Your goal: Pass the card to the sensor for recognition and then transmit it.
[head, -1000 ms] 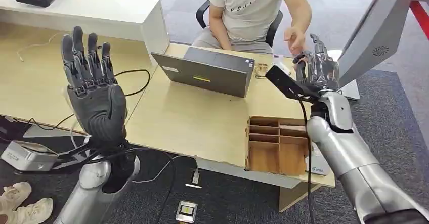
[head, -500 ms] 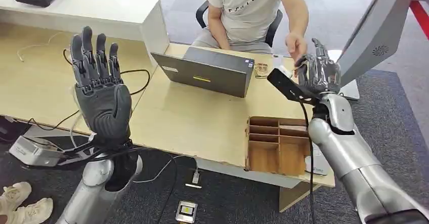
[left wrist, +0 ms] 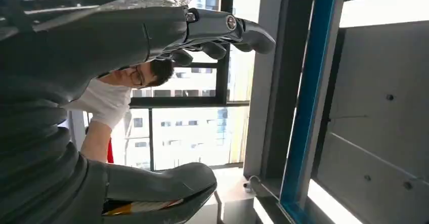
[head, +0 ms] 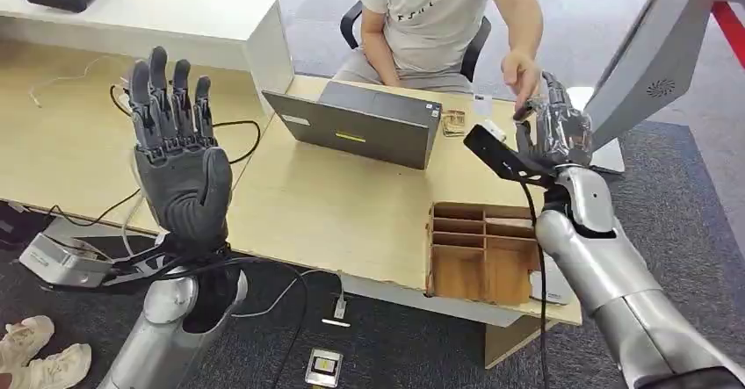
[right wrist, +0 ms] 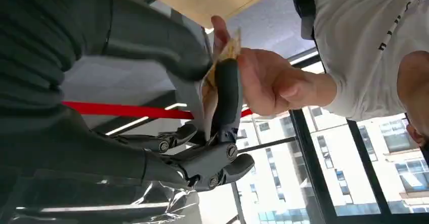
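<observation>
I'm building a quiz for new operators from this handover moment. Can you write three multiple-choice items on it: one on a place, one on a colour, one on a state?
1. Where does the wooden organiser stand?
A. On the white counter
B. At the table's near edge, close to the right arm
C. On the floor

2. What colour is the person's shirt?
A. Light, near white
B. Red
C. Black

3. How is the left robot hand?
A. Gripping the laptop
B. Raised, fingers extended, holding nothing
C. Flat on the table

Answers:
1. B: the head view shows it on the table near the front edge, beside the right forearm.
2. A: the shirt is pale with dark lettering.
3. B: it is upright above the table, nothing in it; meanwhile the right robot hand pinches the card that the person's hand also grips.
</observation>
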Controlling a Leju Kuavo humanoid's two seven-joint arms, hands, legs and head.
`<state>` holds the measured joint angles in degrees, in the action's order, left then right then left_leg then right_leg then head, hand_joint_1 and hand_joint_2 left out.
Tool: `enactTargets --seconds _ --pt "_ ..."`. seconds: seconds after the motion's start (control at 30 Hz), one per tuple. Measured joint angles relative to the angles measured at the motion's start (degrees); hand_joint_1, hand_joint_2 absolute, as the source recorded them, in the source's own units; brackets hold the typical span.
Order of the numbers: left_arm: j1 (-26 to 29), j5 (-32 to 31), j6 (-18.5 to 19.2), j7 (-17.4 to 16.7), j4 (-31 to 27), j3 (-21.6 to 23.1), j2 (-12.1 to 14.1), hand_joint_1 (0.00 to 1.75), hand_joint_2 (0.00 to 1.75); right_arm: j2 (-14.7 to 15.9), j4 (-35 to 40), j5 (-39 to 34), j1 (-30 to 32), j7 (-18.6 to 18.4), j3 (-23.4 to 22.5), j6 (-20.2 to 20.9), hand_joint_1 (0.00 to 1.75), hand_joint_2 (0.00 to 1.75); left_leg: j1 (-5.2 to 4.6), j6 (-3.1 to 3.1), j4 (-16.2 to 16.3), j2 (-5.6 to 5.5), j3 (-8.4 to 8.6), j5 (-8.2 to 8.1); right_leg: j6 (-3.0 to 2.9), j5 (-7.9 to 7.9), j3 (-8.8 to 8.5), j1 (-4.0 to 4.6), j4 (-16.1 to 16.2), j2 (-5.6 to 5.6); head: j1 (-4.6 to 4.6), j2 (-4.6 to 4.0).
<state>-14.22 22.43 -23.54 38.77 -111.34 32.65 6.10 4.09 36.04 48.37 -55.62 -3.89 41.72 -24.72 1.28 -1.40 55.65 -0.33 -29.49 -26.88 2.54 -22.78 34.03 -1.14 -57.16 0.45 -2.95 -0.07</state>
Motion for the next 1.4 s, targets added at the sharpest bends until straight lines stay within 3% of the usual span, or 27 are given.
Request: enactTargets --seconds 0.43,0.67,0.9,1.13,1.27,1.4 --pt "-0.02 -0.44 0.13 -1.31 0.04 -0.02 -0.04 0.0 1.75 1.38 2.62 1.88 2.09 0.46 -0.57 -1.62 0.0 1.75 0.0 0.0 0.0 0.0 0.0 0.0 0.0 0.0 0.0 0.0 0.0 0.0 0.0 0.0" --pt "0.11 -1.62 -1.27 -1.62 0.17 -0.42 -0.04 0.0 1.75 3.06 12.93 0.22 6.39 1.11 -2.79 -5.7 0.0 1.75 0.0 0.0 0.0 0.0 0.02 0.0 0.0 0.0 0.0 0.01 0.0 0.0 0.0 0.0" --pt "2.55 -2.62 -2.16 -1.84 -0.18 -2.19 0.02 0.0 1.75 5.95 32.47 -2.01 19.18 1.62 -5.88 -10.56 0.0 1.75 0.01 0.0 -0.01 -0.02 0.04 -0.04 -0.01 -0.05 -0.02 0.02 0.02 -0.01 0.0 0.0" --pt "5.56 -3.56 -1.18 -2.6 -0.85 -4.0 0.72 0.0 1.75 7.3 52.09 -0.63 38.95 4.0 -10.32 -15.39 0.0 1.75 0.02 0.05 -0.05 -0.04 0.01 -0.12 0.01 -0.14 -0.06 0.02 0.03 -0.03 0.0 0.0" --pt "6.09 -4.39 -0.24 -3.19 -1.18 -4.17 0.83 0.0 1.75 6.62 59.83 -2.2 46.36 8.6 -13.83 -15.47 0.0 1.75 0.01 0.06 -0.05 0.0 0.04 -0.13 0.01 -0.15 -0.06 0.01 0.03 -0.03 0.0 0.0" --pt "6.96 -4.81 0.07 -3.41 -1.42 -4.24 1.03 0.0 1.75 5.18 67.0 -9.89 52.87 15.6 -16.81 -15.47 0.0 1.75 0.01 0.06 -0.05 -0.02 0.04 -0.12 0.01 -0.14 -0.1 0.01 0.03 -0.03 -0.02 0.0"
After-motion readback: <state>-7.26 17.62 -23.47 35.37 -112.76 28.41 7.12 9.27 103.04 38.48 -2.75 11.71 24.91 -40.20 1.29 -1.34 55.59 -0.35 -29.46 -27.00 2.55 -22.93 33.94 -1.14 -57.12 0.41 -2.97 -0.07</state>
